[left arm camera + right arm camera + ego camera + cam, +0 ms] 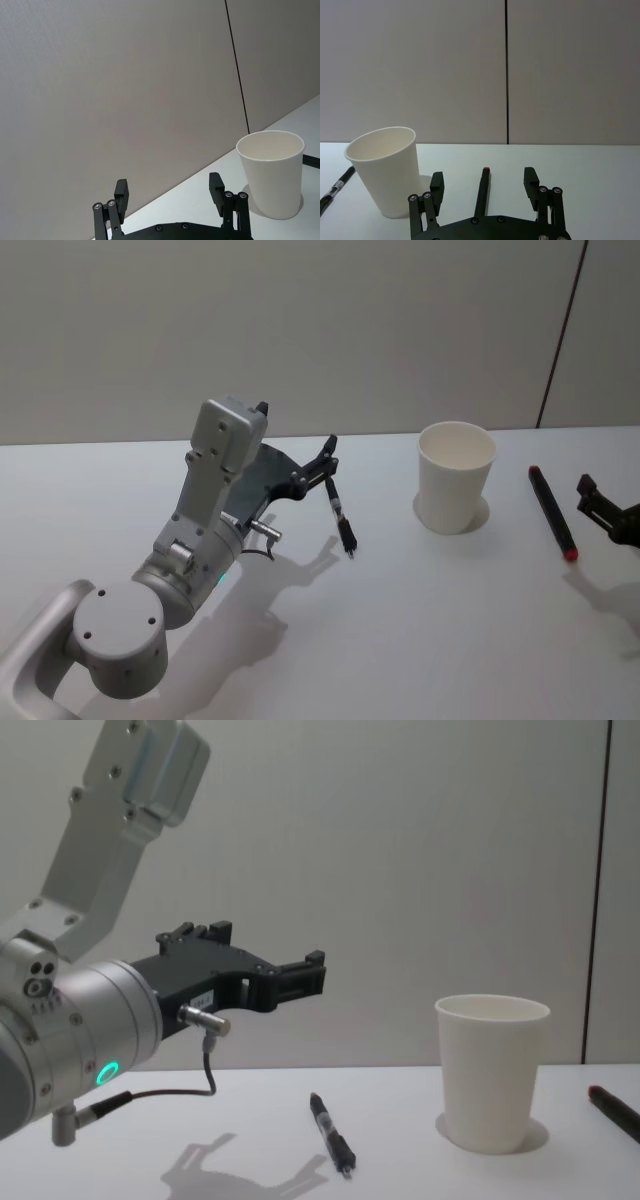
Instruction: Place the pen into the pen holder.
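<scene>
The pen holder (pixel 455 478) is a plain white paper cup standing upright on the white table, also seen as the cup (pixel 490 1072), (pixel 272 175), (pixel 385 170). A black pen with a clear band (pixel 342 520) lies left of it on the table (pixel 332 1135), (pixel 337 187). A black pen with a red end (pixel 552 512) lies right of the cup (pixel 482 192), (pixel 615 1110). My left gripper (pixel 328 462) hangs open and empty above the first pen (pixel 169 192), (pixel 312 975). My right gripper (pixel 588 495) is open just right of the red-ended pen (pixel 484 182).
The white table (pixel 420 640) runs back to a plain grey wall with a dark vertical seam (pixel 506 70). My left arm's large grey joints (pixel 120 625) fill the near left side. Open table surface lies in front of the cup.
</scene>
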